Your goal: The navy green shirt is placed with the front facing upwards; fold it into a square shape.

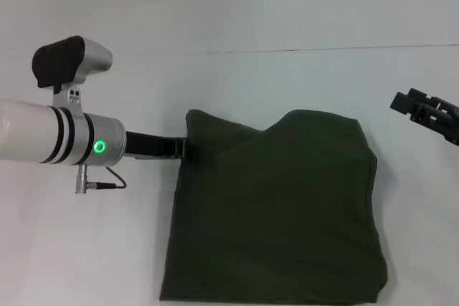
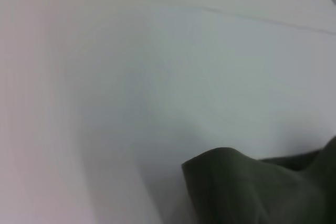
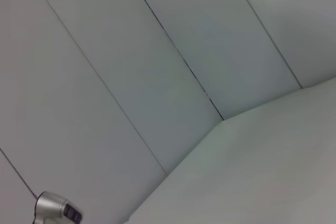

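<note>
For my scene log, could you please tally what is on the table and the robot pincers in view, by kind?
Dark olive-green shirt, folded on the white table: 1
Robot pincers: 2, the left pincer at the shirt's far left corner, the right pincer off to the shirt's right, apart from it
Total: 3

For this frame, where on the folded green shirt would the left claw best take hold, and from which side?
Probably the raised far-left corner of the green shirt, coming in from the robot's left, low along the white table. That corner bulges off the surface, and the left claw is already at that edge.
</note>
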Tool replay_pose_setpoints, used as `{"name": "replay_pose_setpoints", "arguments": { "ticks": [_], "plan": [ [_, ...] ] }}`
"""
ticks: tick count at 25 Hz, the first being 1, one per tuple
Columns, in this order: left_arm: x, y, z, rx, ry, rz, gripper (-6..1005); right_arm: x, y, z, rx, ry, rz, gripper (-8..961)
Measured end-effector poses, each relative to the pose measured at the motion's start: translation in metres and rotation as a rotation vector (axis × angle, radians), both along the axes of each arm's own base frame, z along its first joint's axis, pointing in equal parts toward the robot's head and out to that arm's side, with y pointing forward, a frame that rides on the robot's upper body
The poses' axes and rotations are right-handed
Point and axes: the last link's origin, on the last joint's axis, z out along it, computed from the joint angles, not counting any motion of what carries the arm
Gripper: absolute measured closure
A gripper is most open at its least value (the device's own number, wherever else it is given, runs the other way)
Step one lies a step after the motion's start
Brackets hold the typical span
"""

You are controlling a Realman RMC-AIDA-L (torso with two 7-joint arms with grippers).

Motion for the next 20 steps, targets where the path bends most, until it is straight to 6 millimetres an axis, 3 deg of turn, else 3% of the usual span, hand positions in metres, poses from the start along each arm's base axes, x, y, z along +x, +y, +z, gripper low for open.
{"name": "replay_pose_setpoints", "arguments": {
  "ticks": [8, 20],
  "plan": [
    [-0.002, 0.014, 0.010, 0.095, 0.015, 0.006, 936, -0.005, 0.004, -0.003, -0.002, 0.003, 0.011, 175],
    [-0.035, 0.009, 0.030, 0.181, -0.015, 0.107, 935, -0.010, 0.009, -0.008, -0.015, -0.002, 0.022, 174]
  ]
}}
